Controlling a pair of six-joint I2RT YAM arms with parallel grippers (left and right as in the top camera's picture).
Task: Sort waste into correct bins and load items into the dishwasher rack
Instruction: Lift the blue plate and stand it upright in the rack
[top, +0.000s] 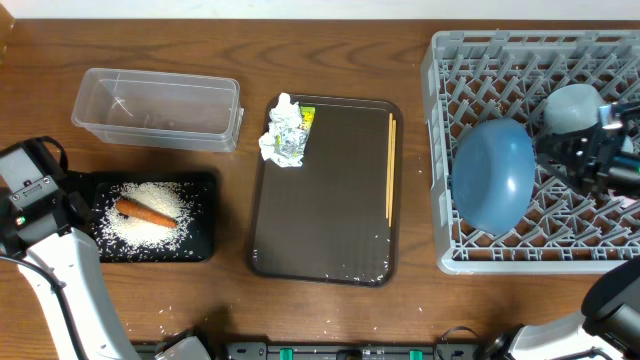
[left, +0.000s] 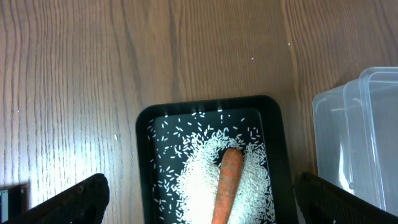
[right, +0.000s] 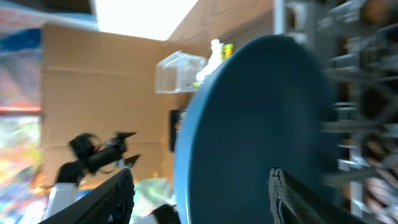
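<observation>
A blue bowl (top: 492, 175) stands on edge among the pegs of the grey dishwasher rack (top: 470, 55), with a light blue bowl (top: 575, 105) behind it. My right gripper (top: 545, 158) is at the blue bowl; in the right wrist view the gripper (right: 200, 177) is open, its fingers astride the bowl's (right: 261, 118) rim, the left finger clear of it. White rice (top: 150, 218) and an orange carrot (top: 145, 211) lie in the black tray (top: 205, 235). My left gripper (left: 205, 205) hangs open at that tray's left edge, left of the carrot (left: 227, 186). The clear box (top: 155, 108) is empty.
The brown serving tray (top: 320, 200) lies mid-table. Crumpled white paper with a yellow-green wrapper (top: 287, 130) sits at its far left corner, and wooden chopsticks (top: 390, 165) lie along its right side. My left arm (top: 50, 260) stands at the table's left edge.
</observation>
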